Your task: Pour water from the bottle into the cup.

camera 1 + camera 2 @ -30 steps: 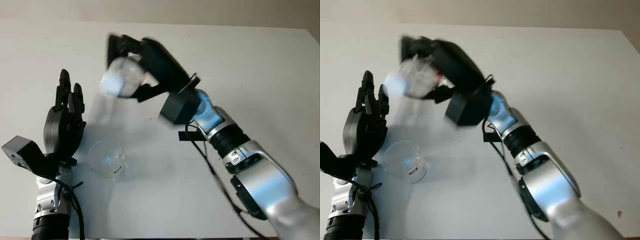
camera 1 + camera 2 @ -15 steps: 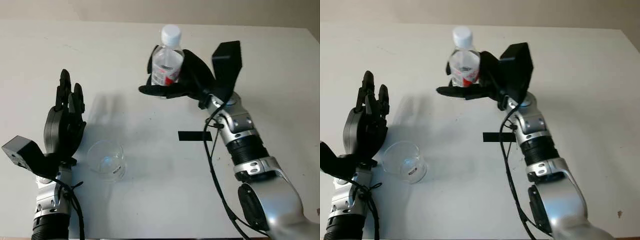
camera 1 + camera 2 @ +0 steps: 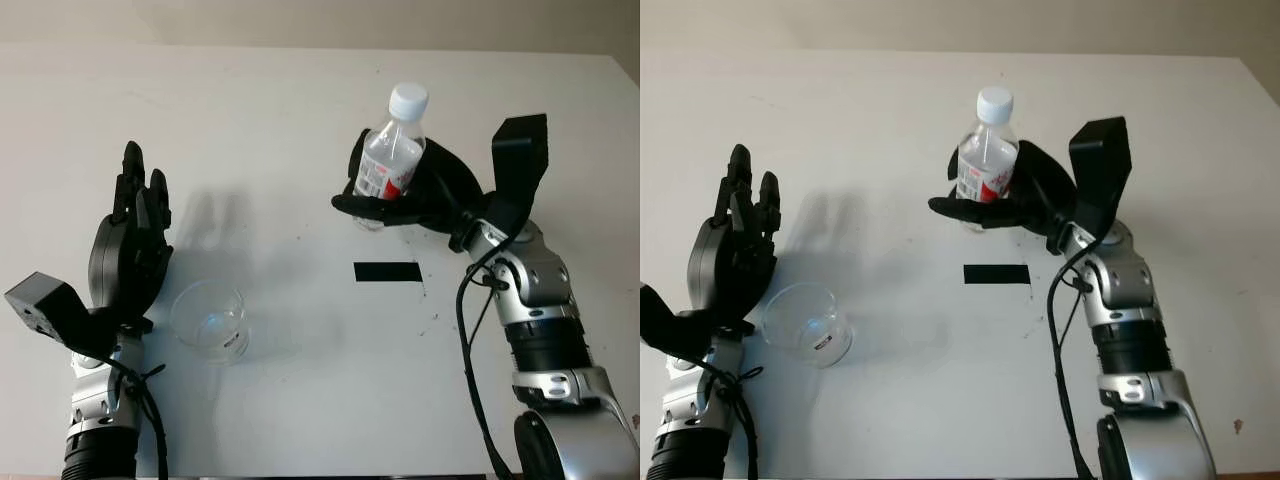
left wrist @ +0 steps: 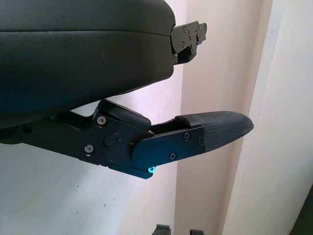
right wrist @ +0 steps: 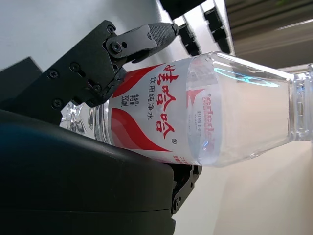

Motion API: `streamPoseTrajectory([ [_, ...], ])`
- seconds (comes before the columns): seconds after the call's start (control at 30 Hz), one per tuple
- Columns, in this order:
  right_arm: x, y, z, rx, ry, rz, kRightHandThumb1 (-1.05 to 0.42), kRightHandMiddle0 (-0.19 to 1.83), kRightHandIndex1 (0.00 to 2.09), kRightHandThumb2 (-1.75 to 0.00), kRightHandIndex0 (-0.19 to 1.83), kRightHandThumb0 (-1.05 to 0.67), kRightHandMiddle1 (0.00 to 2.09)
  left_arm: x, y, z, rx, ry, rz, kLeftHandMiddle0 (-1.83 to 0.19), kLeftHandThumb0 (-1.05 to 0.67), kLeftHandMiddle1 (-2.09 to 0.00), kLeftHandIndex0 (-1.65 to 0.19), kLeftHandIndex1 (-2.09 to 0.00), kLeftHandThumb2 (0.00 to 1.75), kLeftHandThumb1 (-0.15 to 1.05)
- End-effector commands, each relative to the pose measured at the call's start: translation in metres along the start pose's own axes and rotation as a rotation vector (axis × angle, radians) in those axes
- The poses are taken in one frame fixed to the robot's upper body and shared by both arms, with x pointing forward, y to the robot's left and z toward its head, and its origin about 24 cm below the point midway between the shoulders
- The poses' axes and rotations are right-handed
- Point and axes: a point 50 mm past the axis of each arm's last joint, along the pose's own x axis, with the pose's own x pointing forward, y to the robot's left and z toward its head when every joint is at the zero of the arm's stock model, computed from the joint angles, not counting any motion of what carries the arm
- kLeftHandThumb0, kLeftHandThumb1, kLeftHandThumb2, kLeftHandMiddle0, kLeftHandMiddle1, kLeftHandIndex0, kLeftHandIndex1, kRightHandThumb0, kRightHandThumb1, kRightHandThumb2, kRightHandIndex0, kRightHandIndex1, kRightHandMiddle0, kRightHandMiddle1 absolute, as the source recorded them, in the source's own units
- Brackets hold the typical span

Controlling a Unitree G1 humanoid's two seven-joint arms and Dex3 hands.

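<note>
Upright, the capped bottle (image 3: 390, 160) sits clasped in the right robot hand (image 3: 420, 195); left robot hand (image 3: 128, 255) open, cup (image 3: 209, 320) at its four o'clock.

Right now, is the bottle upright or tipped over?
Nearly upright: the bottle has its white cap on top, held by the right robot hand above the table.

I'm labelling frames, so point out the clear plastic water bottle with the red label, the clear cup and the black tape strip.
Clear plastic water bottle (image 3: 984, 172), right eye view, red label.
Clear cup (image 3: 209, 321), left eye view, base.
Black tape strip (image 3: 386, 271), left eye view, middle.
</note>
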Motion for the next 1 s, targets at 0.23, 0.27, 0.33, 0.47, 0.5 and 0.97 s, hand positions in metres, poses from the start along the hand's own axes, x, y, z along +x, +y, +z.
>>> streamPoseTrajectory([
  [0.23, -0.019, 0.005, -0.020, 0.024, 0.003, -0.088, -1.05, 0.86, 2.09, -0.49, 1.41, -0.40, 2.09, -0.008, 0.008, -0.005, 0.003, 0.025, 0.008, 0.19, -0.80, 0.00, 0.19, 0.00, 0.65, 1.05],
  [0.27, -0.020, 0.006, -0.023, 0.033, 0.006, -0.097, -1.05, 0.86, 2.09, -0.49, 1.41, -0.40, 2.09, -0.008, 0.008, -0.005, 0.004, 0.023, 0.007, 0.19, -0.80, 0.00, 0.19, 0.00, 0.65, 1.05],
  [0.33, -0.020, 0.008, -0.028, 0.040, 0.016, -0.107, -1.05, 0.86, 2.09, -0.50, 1.42, -0.40, 2.09, -0.008, 0.009, -0.005, 0.004, 0.021, 0.006, 0.19, -0.80, 0.00, 0.19, 0.00, 0.66, 1.05],
  [0.47, -0.020, 0.012, -0.037, 0.043, 0.032, -0.123, -1.05, 0.86, 2.09, -0.51, 1.41, -0.40, 2.09, -0.007, 0.010, -0.004, 0.004, 0.018, 0.001, 0.19, -0.79, 0.00, 0.19, 0.00, 0.66, 1.05],
  [0.5, -0.019, 0.012, -0.038, 0.041, 0.033, -0.125, -1.05, 0.86, 2.09, -0.51, 1.41, -0.41, 2.09, -0.007, 0.010, -0.004, 0.002, 0.016, 0.002, 0.19, -0.79, 0.00, 0.19, 0.00, 0.66, 1.05],
  [0.97, -0.017, 0.013, -0.054, 0.021, 0.085, -0.146, -1.05, 0.89, 2.09, -0.50, 1.43, -0.39, 2.09, -0.010, 0.012, -0.001, 0.017, 0.017, 0.007, 0.19, -0.79, 0.00, 0.19, 0.00, 0.67, 1.05],
])
